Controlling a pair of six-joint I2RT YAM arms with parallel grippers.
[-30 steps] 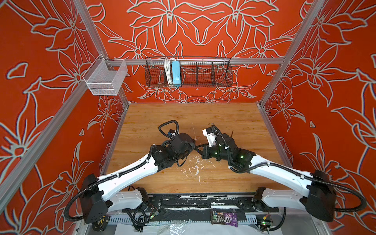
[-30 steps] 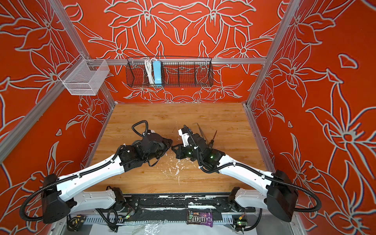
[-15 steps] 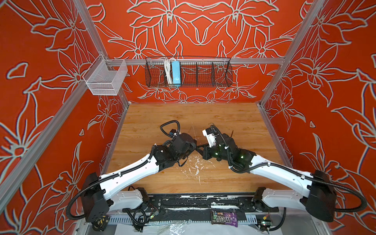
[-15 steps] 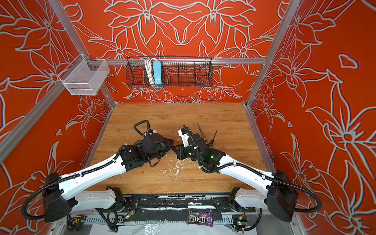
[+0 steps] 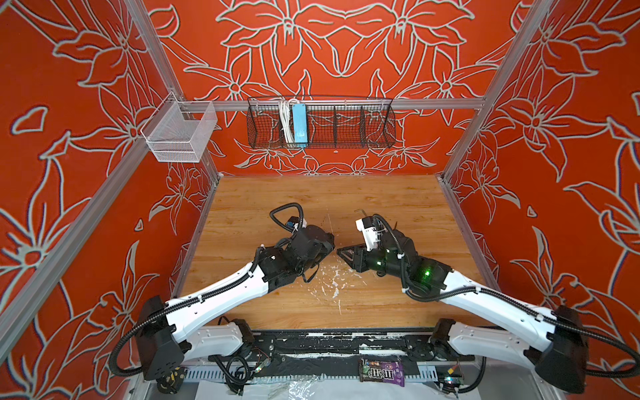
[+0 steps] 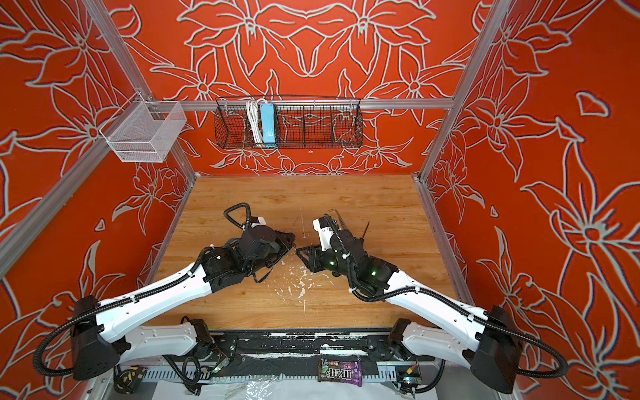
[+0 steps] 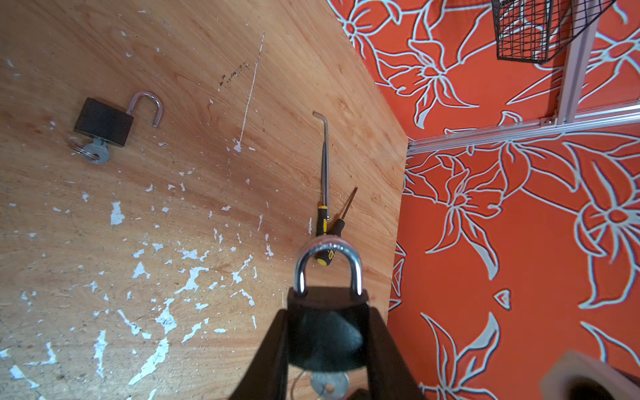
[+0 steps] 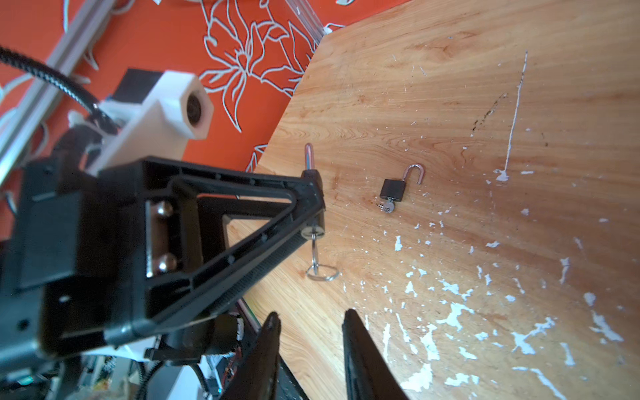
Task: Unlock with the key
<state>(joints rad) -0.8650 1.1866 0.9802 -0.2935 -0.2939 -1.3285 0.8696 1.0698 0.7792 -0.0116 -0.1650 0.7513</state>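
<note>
Your left hand (image 7: 327,313) is clamped on the black body of the padlock (image 7: 327,334) and holds it clear of the table (image 5: 311,194). The shackle (image 7: 327,246) is seated at both legs. The key (image 8: 312,231) sits in the keyhole at the opposite end, and its ring (image 8: 322,272) hangs below it, clear of the wood. Your right hand (image 8: 311,315) has its fingers parted with nothing between them, and the tips stop just short of that ring. In both top views the two hands face each other tip to tip near the middle of the table, the left at 9 o'clock of the right, with only a narrow gap between them. At about 1 o'clock from your right hand a hex key (image 7: 325,166) and two screwdrivers (image 7: 322,221) lie close together, between that hand and the table's 3 o'clock edge. A second padlock (image 7: 103,122), sprung open, lies flat on bare wood well apart from both hands. Toward 12 o'clock the wood runs open to the back wall.
</note>
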